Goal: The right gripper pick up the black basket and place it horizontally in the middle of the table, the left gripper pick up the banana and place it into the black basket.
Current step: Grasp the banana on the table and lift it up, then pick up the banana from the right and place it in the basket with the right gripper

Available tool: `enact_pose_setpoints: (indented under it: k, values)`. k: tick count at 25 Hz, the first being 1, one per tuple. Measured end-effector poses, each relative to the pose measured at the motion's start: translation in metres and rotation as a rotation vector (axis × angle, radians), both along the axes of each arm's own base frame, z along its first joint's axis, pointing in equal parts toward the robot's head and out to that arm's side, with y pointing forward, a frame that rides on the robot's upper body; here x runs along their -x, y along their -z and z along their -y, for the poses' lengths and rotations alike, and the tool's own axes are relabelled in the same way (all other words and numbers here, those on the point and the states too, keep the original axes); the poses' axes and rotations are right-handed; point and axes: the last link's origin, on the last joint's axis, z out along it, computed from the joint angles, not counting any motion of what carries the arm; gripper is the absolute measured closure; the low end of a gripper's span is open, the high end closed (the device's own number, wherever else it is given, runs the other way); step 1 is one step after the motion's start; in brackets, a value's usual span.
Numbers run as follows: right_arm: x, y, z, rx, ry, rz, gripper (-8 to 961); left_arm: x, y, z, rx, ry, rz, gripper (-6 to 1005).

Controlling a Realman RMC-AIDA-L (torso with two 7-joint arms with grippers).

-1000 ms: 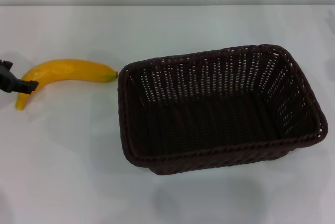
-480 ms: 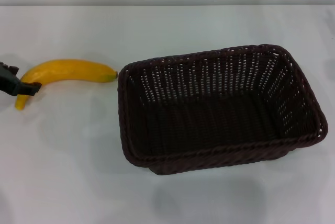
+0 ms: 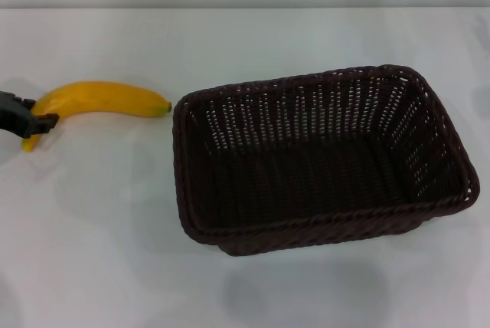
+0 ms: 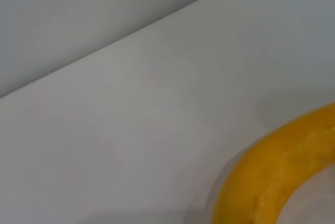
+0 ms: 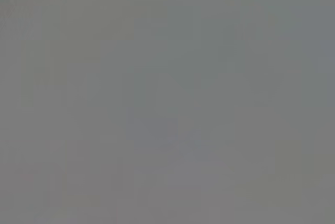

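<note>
Gripping the banana near its left end at frame left, left gripper looks clamped on it; basket sits centre-right on table. Right gripper unseen.

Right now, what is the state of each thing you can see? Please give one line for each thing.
Basket: upright on the table, lying lengthwise across it, nothing inside.
Banana: outside the basket, to its left; its dark tip points at the basket rim with a small gap.
Left gripper: at the banana's far end, at the table's left edge.
Right gripper: not in view.
Table: white; it bears the basket.
</note>
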Motion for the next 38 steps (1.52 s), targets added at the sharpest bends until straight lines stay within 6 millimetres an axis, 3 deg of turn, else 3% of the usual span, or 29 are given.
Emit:
enact_pose_setpoints:
  k: [9, 26, 32, 38]
  values:
    - [-0.002, 0.001, 0.0, 0.003, 0.007, 0.0, 91, -0.007, -0.005, -0.001, -0.04, 0.03, 0.032, 569]
    - [-0.002, -0.002, -0.001, -0.01, 0.003, 0.002, 91, -0.056, -0.067, 0.022, -0.201, 0.161, 0.062, 564]
    - [-0.002, -0.003, -0.001, -0.012, 0.002, 0.004, 91, -0.085, -0.082, 0.027, -0.225, 0.229, 0.06, 535]
    - [0.001, -0.003, -0.002, -0.012, -0.004, 0.004, 91, -0.14, -0.09, 0.036, -0.178, 0.359, 0.145, 507]
